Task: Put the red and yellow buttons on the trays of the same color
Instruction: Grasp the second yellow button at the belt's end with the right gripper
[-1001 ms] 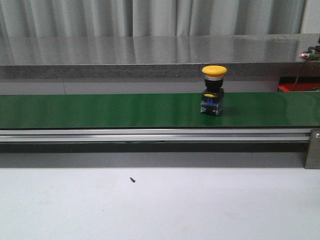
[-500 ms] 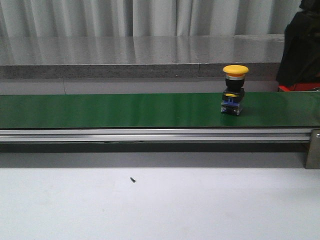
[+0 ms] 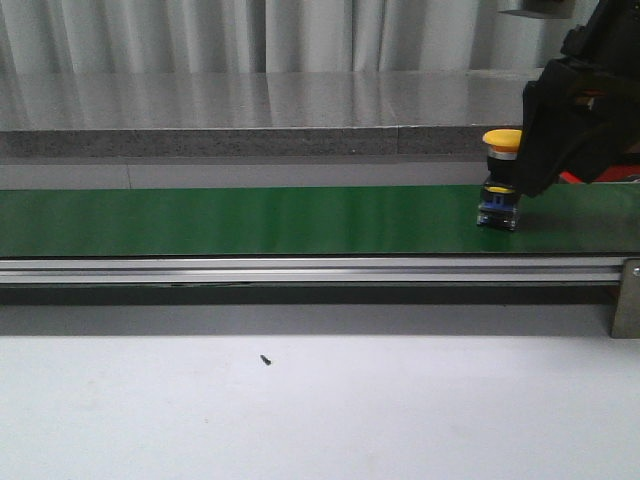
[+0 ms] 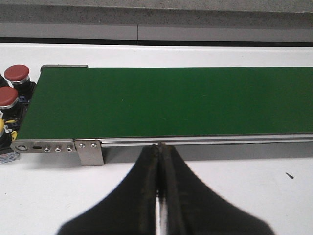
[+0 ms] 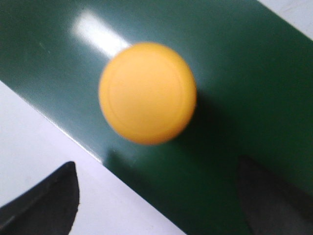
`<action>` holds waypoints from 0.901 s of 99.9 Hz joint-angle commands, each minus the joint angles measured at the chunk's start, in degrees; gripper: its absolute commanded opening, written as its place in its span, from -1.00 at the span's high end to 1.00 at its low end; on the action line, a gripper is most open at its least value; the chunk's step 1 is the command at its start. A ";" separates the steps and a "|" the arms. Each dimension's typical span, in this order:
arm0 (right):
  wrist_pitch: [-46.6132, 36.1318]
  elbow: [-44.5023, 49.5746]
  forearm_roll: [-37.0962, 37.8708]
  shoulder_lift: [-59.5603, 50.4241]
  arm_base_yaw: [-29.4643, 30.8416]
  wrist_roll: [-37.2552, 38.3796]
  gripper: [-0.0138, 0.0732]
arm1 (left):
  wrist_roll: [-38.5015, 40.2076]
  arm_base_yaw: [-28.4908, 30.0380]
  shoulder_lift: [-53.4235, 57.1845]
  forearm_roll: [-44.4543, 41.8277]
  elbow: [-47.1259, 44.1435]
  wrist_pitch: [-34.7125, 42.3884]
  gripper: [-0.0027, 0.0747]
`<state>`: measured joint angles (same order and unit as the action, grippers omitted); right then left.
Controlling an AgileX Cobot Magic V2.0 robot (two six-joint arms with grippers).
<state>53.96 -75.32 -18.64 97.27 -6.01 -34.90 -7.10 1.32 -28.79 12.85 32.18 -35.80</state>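
A yellow button [image 3: 500,139] with a black and blue body stands upright on the green conveyor belt [image 3: 250,220], toward its right end. My right arm [image 3: 575,110] hangs just right of it and hides part of its body. In the right wrist view the yellow cap [image 5: 146,93] fills the middle, and my right gripper [image 5: 159,200] is open wide above it, one finger [image 5: 49,205] over the white table. My left gripper [image 4: 160,148] is shut on nothing, near the belt's rail. Two red buttons [image 4: 14,74] sit beside the belt's left end. A red tray is partly in view behind the belt's right end.
An aluminium rail [image 3: 300,268] runs along the belt's front, with a metal bracket [image 3: 627,297] at its right end. A grey stone ledge [image 3: 260,110] lies behind the belt. A small black screw [image 3: 265,359] lies on the white table.
The yellow button has ridden the belt to the right. My right arm has come in from the right and now stands over the button.
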 commanded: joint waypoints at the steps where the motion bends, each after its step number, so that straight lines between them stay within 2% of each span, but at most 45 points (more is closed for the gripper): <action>1: -1.29 -3.03 -1.85 -2.36 -0.90 -1.68 -0.79 | 0.11 -0.39 -0.25 0.62 1.60 4.26 0.98; 35: -1.36 -7.08 -1.60 2.76 -1.56 -2.02 -0.78 | 0.11 -0.39 -0.25 0.62 1.60 4.26 0.98; 41: -1.21 -7.08 -1.36 2.82 -1.56 -1.86 -0.67 | 0.11 -0.39 -0.25 0.62 1.60 4.26 0.98; 62: -0.48 -7.08 3.19 2.82 -1.51 2.49 0.00 | 0.11 -0.39 -0.25 0.62 1.60 4.26 0.98; 72: -0.06 -7.08 3.90 2.82 -1.51 3.63 0.10 | 0.11 -0.39 -0.25 0.62 1.60 4.26 0.98; 90: -0.32 -7.08 3.90 0.68 -0.58 6.67 0.10 | 0.11 -0.39 -0.25 0.62 1.60 4.26 0.98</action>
<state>54.47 -80.56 -14.10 102.39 -7.39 -29.79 -7.10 1.32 -28.79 12.85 32.18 -35.80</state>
